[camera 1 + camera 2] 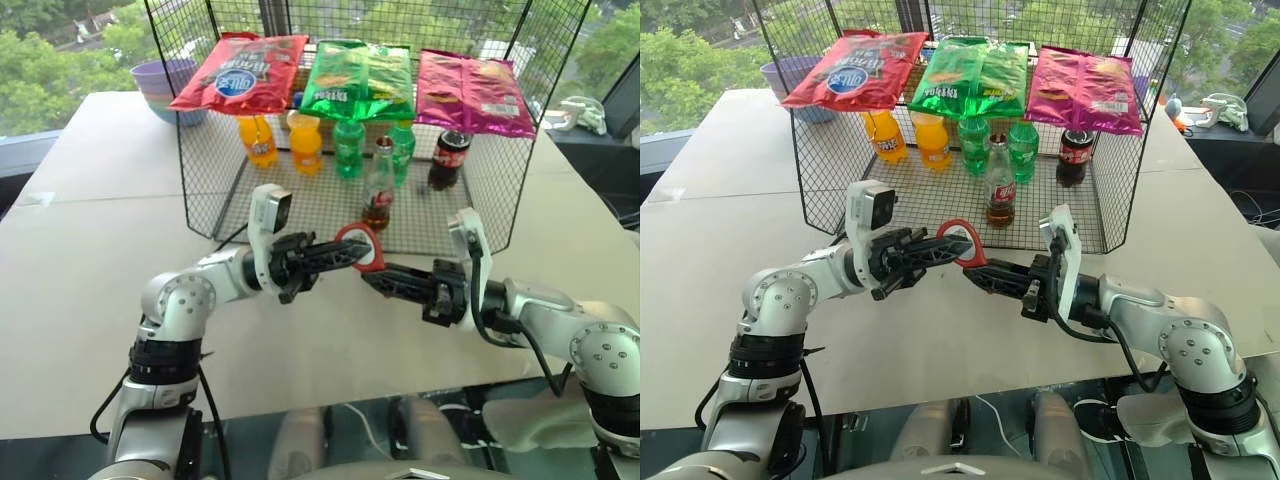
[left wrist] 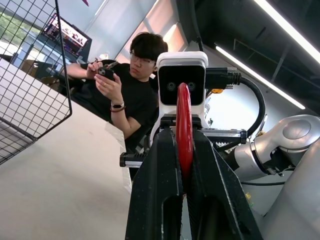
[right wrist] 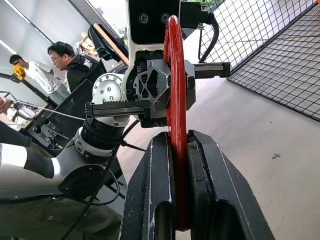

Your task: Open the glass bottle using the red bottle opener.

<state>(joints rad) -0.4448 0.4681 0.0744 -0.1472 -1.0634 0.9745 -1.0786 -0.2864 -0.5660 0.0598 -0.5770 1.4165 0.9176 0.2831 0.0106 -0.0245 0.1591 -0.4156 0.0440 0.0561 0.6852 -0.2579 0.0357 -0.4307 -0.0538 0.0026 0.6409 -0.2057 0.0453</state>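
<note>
Left gripper (image 1: 352, 253): black fingers clamped on the small flat red bottle opener with its oval ring head (image 1: 358, 246), held up over the near middle of the pale tabletop (image 1: 90, 260); in the left wrist view the red blade sits pinched edge-on between both pads.

Right gripper (image 1: 375, 277): reaches in from the other side, fingers pressed tight on the same opener's lower end; the right wrist view shows the red strip squeezed between its pads. Both grippers have it at once, tips almost meeting.

Opener handling: looks stiff, thin and light, probably slick on its flat faces. My call is the short handle is the place to grip, leaving the ring head free for the cap.

Step in hand: reads as a hand-over or re-grip; the cap is not yet touched.

Small clear glass bottle with slim neck, red label and dark drink (image 1: 379, 187): upright on the floor of the black wire basket (image 1: 200, 170), near its open front edge, just beyond the opener, apart from both grippers.

Bottle handling: glass, so hard, smooth, breakable and top-heavy under levering; I would steady it low on the body.

Behind it: green, orange and dark cola plastic bottles in a row, with chip bags draped above.
</note>
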